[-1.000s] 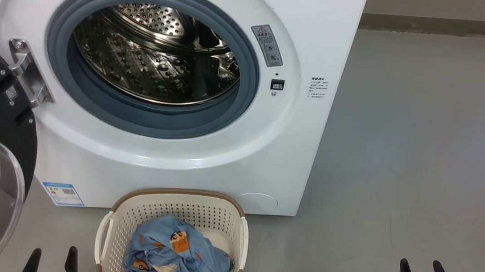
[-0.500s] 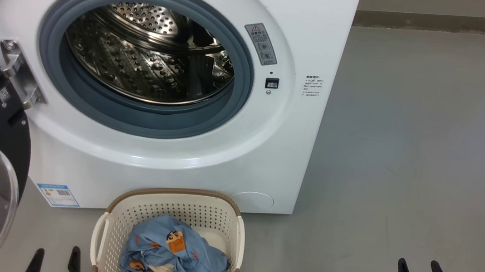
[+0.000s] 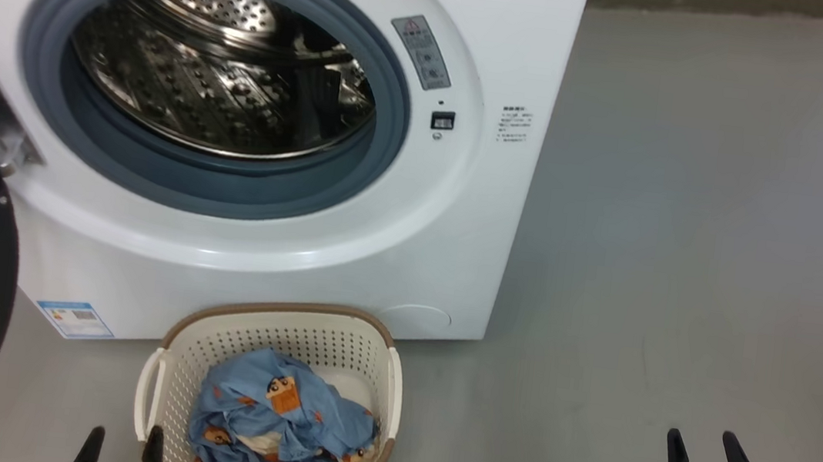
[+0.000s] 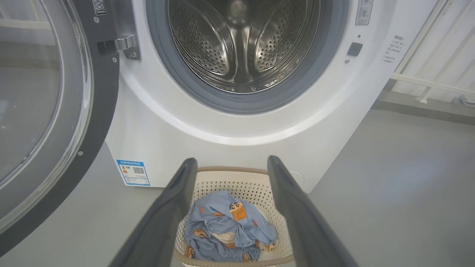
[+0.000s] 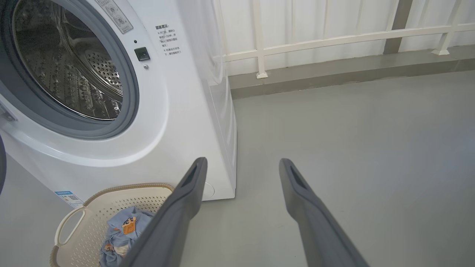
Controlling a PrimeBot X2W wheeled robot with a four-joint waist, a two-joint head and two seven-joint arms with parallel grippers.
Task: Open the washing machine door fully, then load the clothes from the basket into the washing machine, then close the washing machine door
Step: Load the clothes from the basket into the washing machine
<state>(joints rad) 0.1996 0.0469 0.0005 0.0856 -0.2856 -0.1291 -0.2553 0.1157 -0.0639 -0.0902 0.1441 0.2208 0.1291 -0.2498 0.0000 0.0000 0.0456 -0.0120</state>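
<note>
Washing machine door (image 4: 48,111) hangs open left of the washing machine (image 3: 223,256), drum empty. Basket (image 3: 278,309) sits just in front of the machine, clothes (image 3: 277,421) bunched inside. Left gripper (image 3: 123,454) jaws spread wide, empty, aimed at the basket; right gripper (image 3: 702,450) likewise, off to the machine's right. Risks: a shallow pinch trailing cloth over the gasket, or a finger snagging the basket wall. Door's outer edge is cropped, so it is probably fully open, not certain.

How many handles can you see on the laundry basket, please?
2: the left handle on the basket's end toward the head view's left, and the right handle on the opposite end. No others seem hidden.
</note>
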